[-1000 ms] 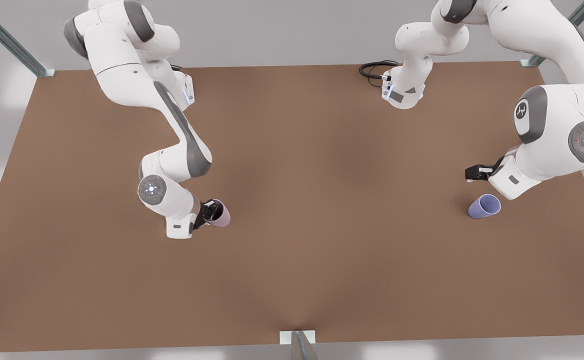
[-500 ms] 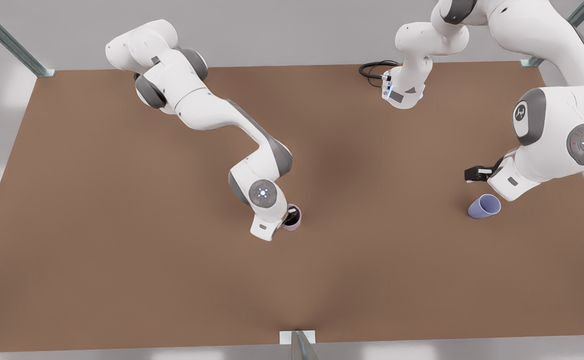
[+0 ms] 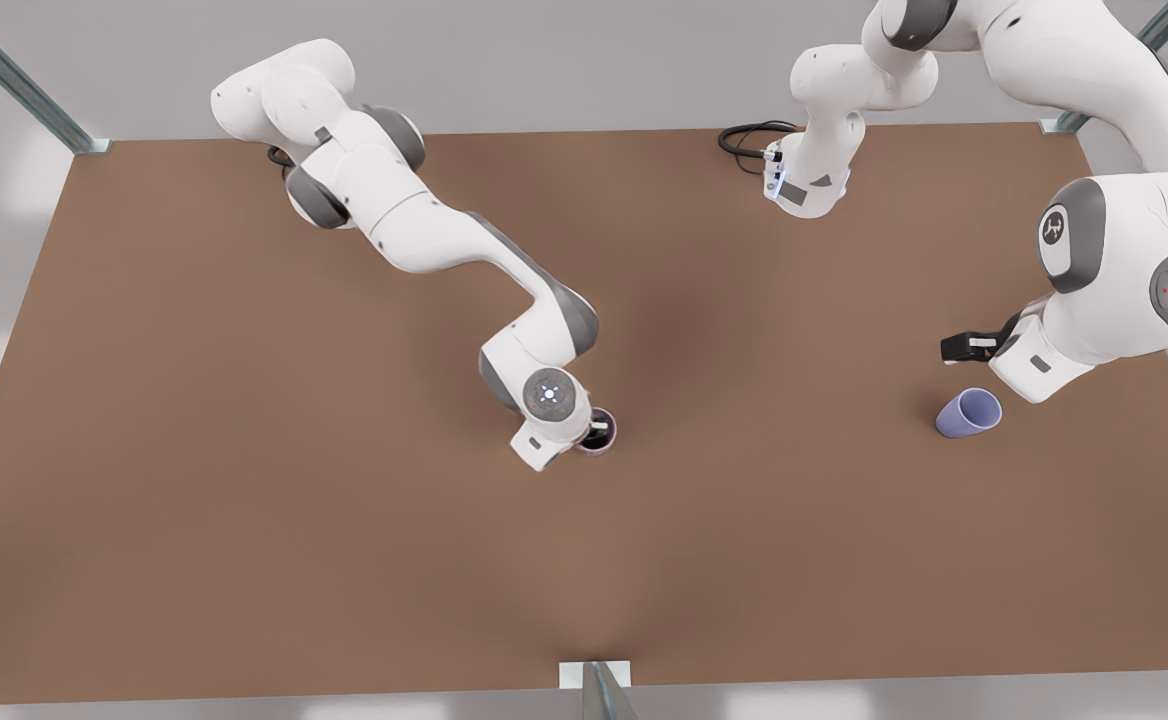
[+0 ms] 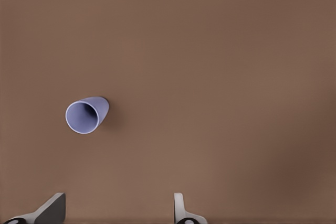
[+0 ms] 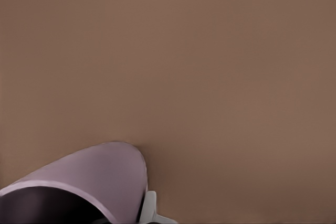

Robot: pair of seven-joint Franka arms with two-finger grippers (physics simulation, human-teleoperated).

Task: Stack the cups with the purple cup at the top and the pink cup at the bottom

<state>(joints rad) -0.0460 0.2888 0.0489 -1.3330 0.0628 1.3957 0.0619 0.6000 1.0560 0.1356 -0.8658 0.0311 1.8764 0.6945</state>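
Right gripper was clamped on the pale pink tapered cup near the brown bench's centre; left gripper, fingers apart, hovered beside the lavender tapered cup near the front view's right edge.

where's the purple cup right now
The purple cup stands on the brown table toward the front view's right, apart from the pink cup near the middle. The left tool, open, hovers just beside it.
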